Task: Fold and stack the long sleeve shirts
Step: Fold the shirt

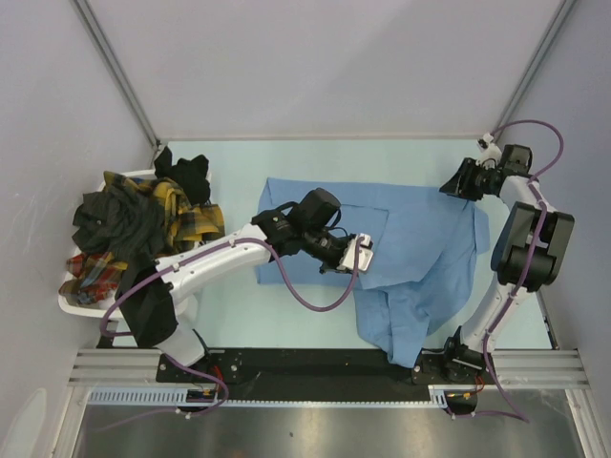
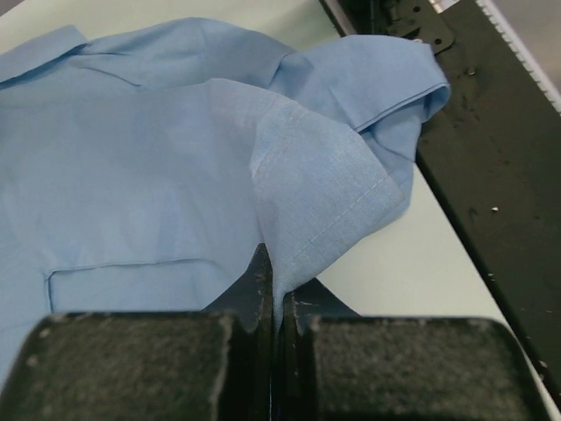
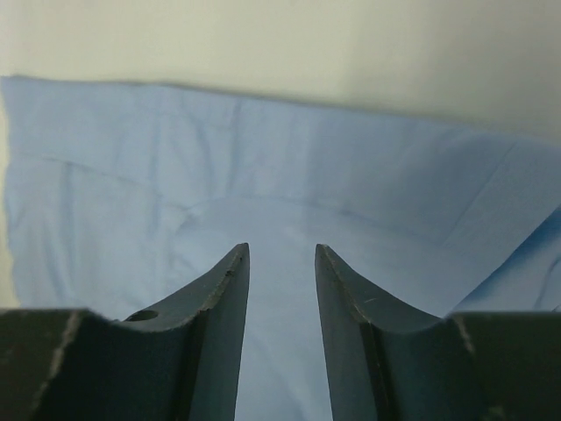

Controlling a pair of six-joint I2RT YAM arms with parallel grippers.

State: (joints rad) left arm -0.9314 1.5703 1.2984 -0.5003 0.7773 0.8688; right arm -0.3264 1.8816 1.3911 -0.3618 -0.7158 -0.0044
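Top external view has the light blue shirt (image 1: 420, 239) spread across the middle and right of the pale counter (image 1: 239, 310). Its upper part lies fairly flat, while its lower part is bunched and trails toward the bottom rail. The other shirts (image 1: 143, 224), dark and plaid, are heaped in and over the white basket (image 1: 69, 298) at the left of the frame, well apart from the blue one.

The left pincer (image 1: 366, 253) sits at the middle of the blue shirt. In the left wrist view it (image 2: 272, 274) is pressed together on a raised ridge of blue cloth, which runs up out of the jaws toward a turned-over hemmed edge. The right pincer (image 1: 456, 181) hovers at the shirt's upper right. In the right wrist view it (image 3: 282, 263) stands spread with nothing between the jaws and the blue cloth (image 3: 263, 175) lying flat below.

By my reading, the work is early: the first shirt is being laid out or folded, and nothing is stacked. The next move likely calls for the right pincer to come down and take hold of an edge. Both arms could then draw the crumpled lower part smooth or carry a fold across together.
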